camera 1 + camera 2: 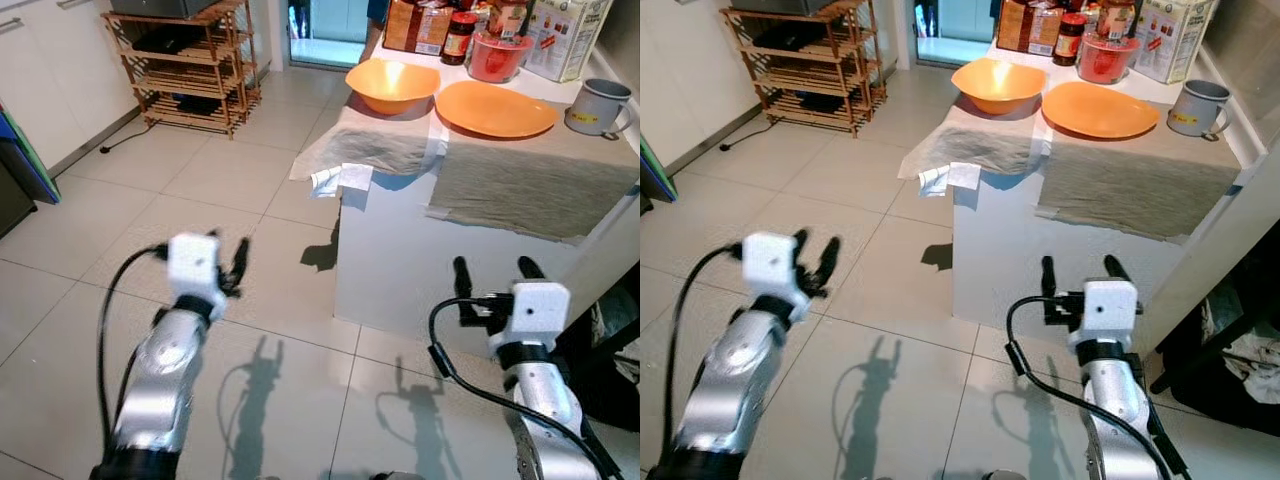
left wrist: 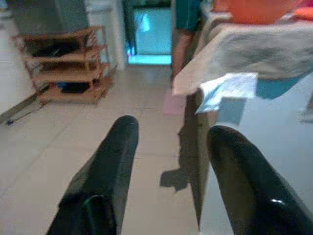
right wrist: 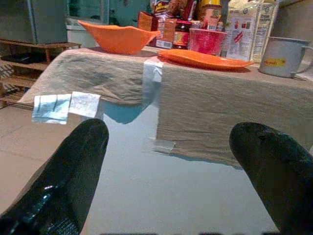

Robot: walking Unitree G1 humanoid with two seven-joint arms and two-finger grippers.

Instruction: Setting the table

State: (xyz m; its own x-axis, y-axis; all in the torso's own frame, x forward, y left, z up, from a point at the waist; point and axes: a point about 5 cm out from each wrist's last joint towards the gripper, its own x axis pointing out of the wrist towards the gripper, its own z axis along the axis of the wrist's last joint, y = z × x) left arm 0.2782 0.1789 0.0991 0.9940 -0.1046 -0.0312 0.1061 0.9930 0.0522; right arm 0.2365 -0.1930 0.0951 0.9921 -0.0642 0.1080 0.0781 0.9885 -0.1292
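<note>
Both hands spread and empty: the right hand (image 1: pixel 492 275) faces the surface (image 1: pixel 520 180), where the orange plate (image 1: pixel 495 108) lies at its 12 o'clock, nearer than to the left hand (image 1: pixel 238 265), at whose 1 o'clock it lies.

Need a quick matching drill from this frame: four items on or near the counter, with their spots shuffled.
Items:
1. orange bowl
2. orange plate
3. grey mug
4. wooden rack

Places:
A. counter's right edge, by the wall
B. on the floor, far left
C. between the bowl and the mug
D. counter's far left corner

Pairs: 1-D, 2-C, 3-A, 4-B
</note>
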